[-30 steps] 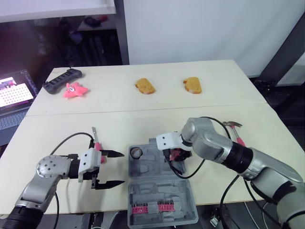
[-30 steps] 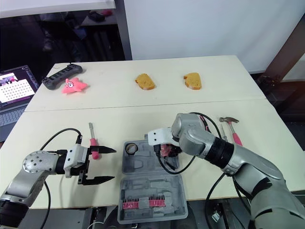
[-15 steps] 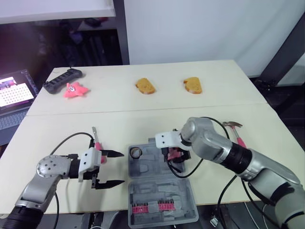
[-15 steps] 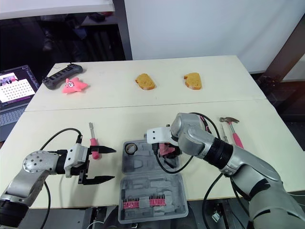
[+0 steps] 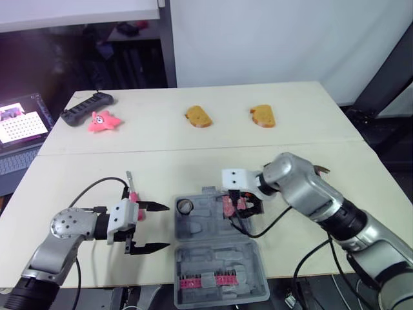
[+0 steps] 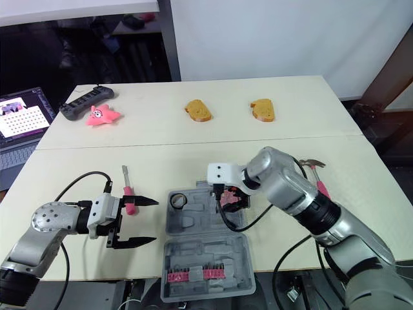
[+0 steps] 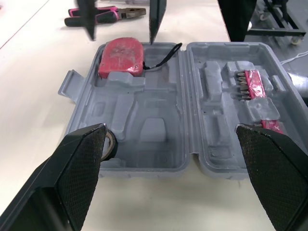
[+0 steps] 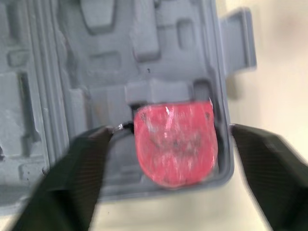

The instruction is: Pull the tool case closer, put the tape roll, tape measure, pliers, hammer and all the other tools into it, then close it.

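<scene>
The grey tool case [image 5: 193, 234] lies open near the table's front edge, with a strip of pink bits [image 5: 206, 281] in its lid. A red tape measure [image 8: 175, 142] lies in a far corner pocket of the case. My right gripper [image 5: 236, 212] hovers just over the tape measure, open, one finger on each side. The tape roll [image 7: 109, 144] sits in the case's left corner. My left gripper [image 5: 168, 226] is open to the left of the case, holding nothing. A pink-handled screwdriver [image 6: 128, 191] lies behind it. The hammer [image 6: 317, 175] lies right of my right arm, and the pliers [image 7: 103, 14] lie beyond the case.
Two bread pieces [image 5: 197, 117] [image 5: 262, 115] lie at the back of the table. A pink toy [image 5: 102, 121] and a black controller [image 5: 86, 106] are at the back left. A laptop [image 5: 19, 126] stands off the table's left side.
My right forearm has swung out to the right while its gripper stays over the tape measure in the case. The left arm has not moved.
</scene>
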`<state>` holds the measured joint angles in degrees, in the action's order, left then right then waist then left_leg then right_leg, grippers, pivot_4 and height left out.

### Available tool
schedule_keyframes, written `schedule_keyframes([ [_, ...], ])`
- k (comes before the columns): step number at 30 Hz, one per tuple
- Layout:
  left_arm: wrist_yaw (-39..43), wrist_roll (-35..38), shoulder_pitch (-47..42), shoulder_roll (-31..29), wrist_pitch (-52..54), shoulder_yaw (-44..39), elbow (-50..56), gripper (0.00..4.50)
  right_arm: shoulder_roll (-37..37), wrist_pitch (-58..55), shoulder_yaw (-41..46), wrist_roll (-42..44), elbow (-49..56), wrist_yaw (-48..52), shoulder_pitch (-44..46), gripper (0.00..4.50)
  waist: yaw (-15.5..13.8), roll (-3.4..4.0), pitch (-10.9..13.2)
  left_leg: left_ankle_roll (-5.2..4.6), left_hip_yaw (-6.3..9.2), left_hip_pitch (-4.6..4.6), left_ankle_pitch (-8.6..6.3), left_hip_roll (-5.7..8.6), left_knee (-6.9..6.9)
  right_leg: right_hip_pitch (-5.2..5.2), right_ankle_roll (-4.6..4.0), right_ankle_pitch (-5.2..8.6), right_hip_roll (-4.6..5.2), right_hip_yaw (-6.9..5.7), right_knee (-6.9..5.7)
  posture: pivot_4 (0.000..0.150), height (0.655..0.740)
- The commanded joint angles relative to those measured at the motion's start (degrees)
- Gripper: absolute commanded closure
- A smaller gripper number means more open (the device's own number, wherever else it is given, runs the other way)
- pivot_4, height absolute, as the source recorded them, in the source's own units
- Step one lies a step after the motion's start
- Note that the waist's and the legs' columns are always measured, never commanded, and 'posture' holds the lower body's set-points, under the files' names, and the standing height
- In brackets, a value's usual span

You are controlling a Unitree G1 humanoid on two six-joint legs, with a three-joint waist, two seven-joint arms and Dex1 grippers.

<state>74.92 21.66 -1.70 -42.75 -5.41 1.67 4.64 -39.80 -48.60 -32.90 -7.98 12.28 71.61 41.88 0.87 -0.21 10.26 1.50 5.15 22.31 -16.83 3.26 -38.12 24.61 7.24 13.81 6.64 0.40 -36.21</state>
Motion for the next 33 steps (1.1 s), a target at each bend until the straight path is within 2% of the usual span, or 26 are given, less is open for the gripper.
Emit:
schedule_keyframes([
  [1,0.14,-0.03,0.02,-0.45,-0.21,-0.19,0.82,0.0,0.53,4.62,5.61,3.26,1.73,-2.78,-2.17,2.42,0.22,0.0,0.0,0.0,-0.01,0.0,0.0,-0.01,0.0,0.01,0.0,0.0,-0.01,0.0,0.0,0.15,0.74],
  [3,0.1,-0.03,0.13,-0.46,-0.24,-0.24,0.83,0.0,0.59,6.59,8.83,5.51,1.54,-3.95,-4.77,3.45,0.13,0.0,0.0,0.0,0.01,-0.01,0.0,-0.02,0.01,0.01,0.0,0.0,-0.03,0.0,0.0,0.15,0.74],
  [8,0.13,-0.05,0.33,-0.5,-0.38,-0.34,0.68,0.0,-0.25,10.33,12.56,8.24,1.3,-5.64,-9.11,3.45,-0.04,-0.01,0.0,0.0,-0.01,-0.01,0.0,-0.01,0.01,-0.01,0.0,-0.01,0.0,0.01,0.0,0.15,0.74],
  [19,-0.03,-0.27,-0.1,-0.09,-0.45,0.01,0.25,0.0,0.15,10.63,10.28,7.37,-2.86,-8.2,-10.8,3.45,-0.01,-0.01,0.0,0.0,-0.01,-0.01,0.0,-0.01,0.01,-0.01,0.0,-0.01,0.0,0.01,0.0,0.15,0.74],
  [33,-0.07,-0.54,0.26,0.04,-0.86,-0.12,0.2,0.0,0.74,-3.14,2.81,4.37,-8.13,-11.54,-10.25,3.45,-0.21,-0.24,-0.21,-0.02,0.02,-0.26,-0.01,-0.01,0.01,-0.29,0.0,0.0,0.02,0.02,0.04,0.15,0.74],
])
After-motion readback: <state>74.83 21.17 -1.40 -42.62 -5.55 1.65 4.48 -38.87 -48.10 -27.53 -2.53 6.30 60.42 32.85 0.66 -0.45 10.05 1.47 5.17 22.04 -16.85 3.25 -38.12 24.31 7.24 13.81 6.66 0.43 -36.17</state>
